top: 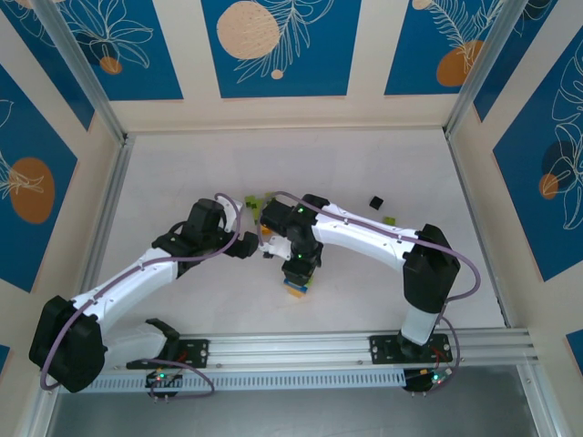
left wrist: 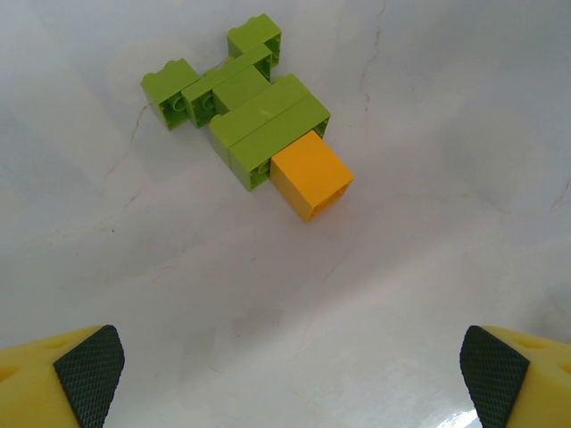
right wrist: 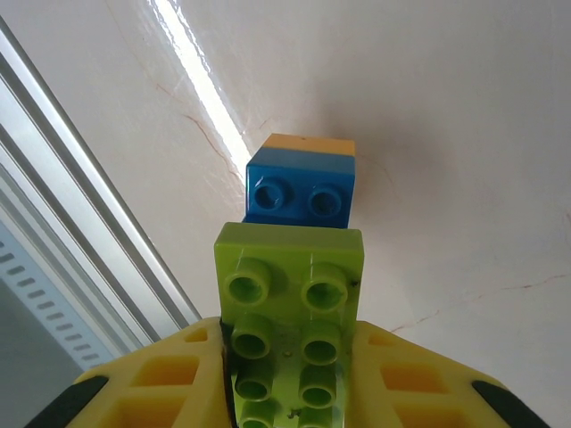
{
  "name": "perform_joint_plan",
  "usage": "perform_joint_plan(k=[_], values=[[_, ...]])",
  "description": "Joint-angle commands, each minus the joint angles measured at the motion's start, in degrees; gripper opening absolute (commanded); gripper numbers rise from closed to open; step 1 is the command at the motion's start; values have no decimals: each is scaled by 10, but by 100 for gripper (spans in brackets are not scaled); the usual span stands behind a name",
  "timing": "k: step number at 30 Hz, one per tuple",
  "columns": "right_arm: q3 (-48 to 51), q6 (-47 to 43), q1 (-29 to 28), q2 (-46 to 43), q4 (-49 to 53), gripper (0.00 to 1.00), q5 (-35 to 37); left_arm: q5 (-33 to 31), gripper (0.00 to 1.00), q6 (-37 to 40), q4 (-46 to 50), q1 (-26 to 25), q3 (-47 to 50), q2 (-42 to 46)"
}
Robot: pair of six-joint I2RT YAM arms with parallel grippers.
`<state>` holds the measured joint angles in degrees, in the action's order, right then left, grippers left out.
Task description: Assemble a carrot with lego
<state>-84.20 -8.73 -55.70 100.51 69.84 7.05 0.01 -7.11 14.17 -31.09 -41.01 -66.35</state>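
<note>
Lego stack (right wrist: 290, 259), green-blue-orange, in right gripper (right wrist: 287, 388)

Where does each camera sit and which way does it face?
Top external: above, behind the bases, facing down at the table; left arm, right arm show.
Left wrist: faces down at the green-and-orange build; open fingertips at bottom.
Right wrist: looks along its fingers at the gripped green brick, blue brick beyond.
Shared: top and right wrist see the blue brick.
</note>
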Motion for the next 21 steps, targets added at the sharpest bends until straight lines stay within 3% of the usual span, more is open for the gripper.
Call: perform_joint_plan(k=[1, 21], values=[[6, 5, 3, 1, -2, 30, -19, 13, 99, -5, 1, -1, -16, 4], [4, 10, 0, 19, -1, 30, -22, 14, 99, -5, 1, -1, -15, 5]])
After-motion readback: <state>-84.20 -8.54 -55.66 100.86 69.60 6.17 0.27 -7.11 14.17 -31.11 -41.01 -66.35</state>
